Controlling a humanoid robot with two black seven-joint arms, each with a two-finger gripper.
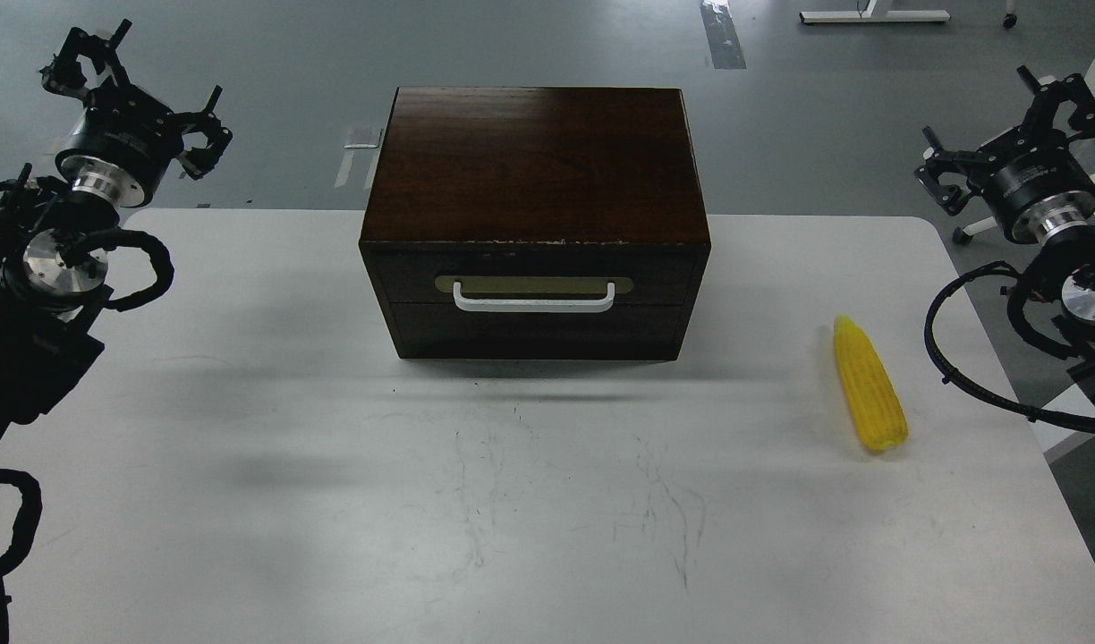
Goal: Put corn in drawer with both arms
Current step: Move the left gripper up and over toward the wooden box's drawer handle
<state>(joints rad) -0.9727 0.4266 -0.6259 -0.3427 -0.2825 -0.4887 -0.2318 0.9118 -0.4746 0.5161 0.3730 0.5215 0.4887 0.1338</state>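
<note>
The corn (870,385) lies on the white table at the right, pointed end away from me. The dark brown box (534,161) stands at the table's back middle. Its drawer (534,268) is shut, with the white bar handle (534,302) facing me. My left gripper (140,85) is open and empty, raised beyond the table's back left corner, far left of the box. My right gripper (999,125) is open and empty, raised beyond the table's right edge, above and right of the corn.
The white table (547,501) has faint scratch marks in front of the box. Black cables (950,358) loop from my right arm close to the table's right edge. Grey floor lies behind, with a white frame base (872,15) at the far back.
</note>
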